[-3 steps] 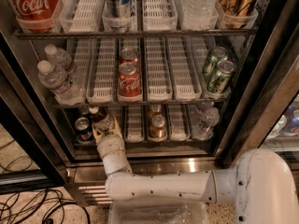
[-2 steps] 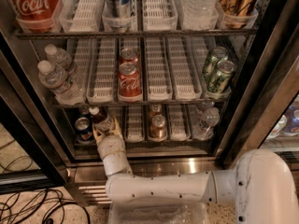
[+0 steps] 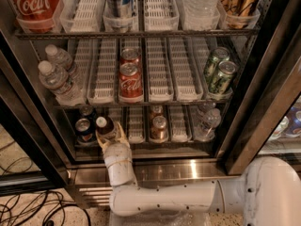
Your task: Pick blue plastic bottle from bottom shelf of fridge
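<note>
The blue plastic bottle [image 3: 105, 125], with a white cap and dark liquid, stands at the front of the bottom shelf [image 3: 141, 144] of the fridge [image 3: 244, 126], second lane from the left. My gripper [image 3: 111, 134] reaches in from below on a white arm and is open. Its tan fingers [image 3: 123, 133] stand on either side of the bottle's lower part, the left one close against it and the right one a little apart. The bottle's label is hidden behind the gripper.
A dark blue can [image 3: 84, 129] stands just left of the bottle. A brown can [image 3: 159, 127] and a clear water bottle [image 3: 208, 122] share the bottom shelf. Red cola cans [image 3: 130, 80], green cans [image 3: 219, 74] and water bottles [image 3: 59, 81] fill the rack above. The steel base [image 3: 188, 168] lies below.
</note>
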Robot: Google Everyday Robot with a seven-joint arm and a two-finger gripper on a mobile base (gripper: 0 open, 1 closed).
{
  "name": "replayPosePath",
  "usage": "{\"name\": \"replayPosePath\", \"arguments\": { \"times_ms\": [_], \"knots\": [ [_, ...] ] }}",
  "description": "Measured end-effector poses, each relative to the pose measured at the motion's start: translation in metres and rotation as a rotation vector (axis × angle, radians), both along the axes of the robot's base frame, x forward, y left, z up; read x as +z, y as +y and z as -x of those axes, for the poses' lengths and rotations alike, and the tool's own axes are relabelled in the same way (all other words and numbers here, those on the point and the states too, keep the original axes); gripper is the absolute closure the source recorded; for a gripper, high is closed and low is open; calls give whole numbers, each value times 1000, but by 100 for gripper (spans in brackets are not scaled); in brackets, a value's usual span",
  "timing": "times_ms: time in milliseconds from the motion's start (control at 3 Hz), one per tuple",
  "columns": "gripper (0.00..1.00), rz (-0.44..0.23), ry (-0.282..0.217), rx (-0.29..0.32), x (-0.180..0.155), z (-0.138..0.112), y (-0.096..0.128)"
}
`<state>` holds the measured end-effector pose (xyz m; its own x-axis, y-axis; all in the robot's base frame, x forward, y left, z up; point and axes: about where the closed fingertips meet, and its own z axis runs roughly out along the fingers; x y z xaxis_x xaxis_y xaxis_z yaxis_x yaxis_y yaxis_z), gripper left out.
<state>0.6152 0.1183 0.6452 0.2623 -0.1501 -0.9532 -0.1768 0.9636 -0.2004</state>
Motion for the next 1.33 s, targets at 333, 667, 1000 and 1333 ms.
{"name": "replayPosePath", "arguments": {
  "times_ms": [333,667,1000,1333],
  "knots": [
    [100,-11,-7,9,7,9,-1],
    [100,-13,-14,25,13,13,3],
    [100,-9,-26,84,35,26,15],
    [100,-3,3,135,52,46,19]
  ]
}}
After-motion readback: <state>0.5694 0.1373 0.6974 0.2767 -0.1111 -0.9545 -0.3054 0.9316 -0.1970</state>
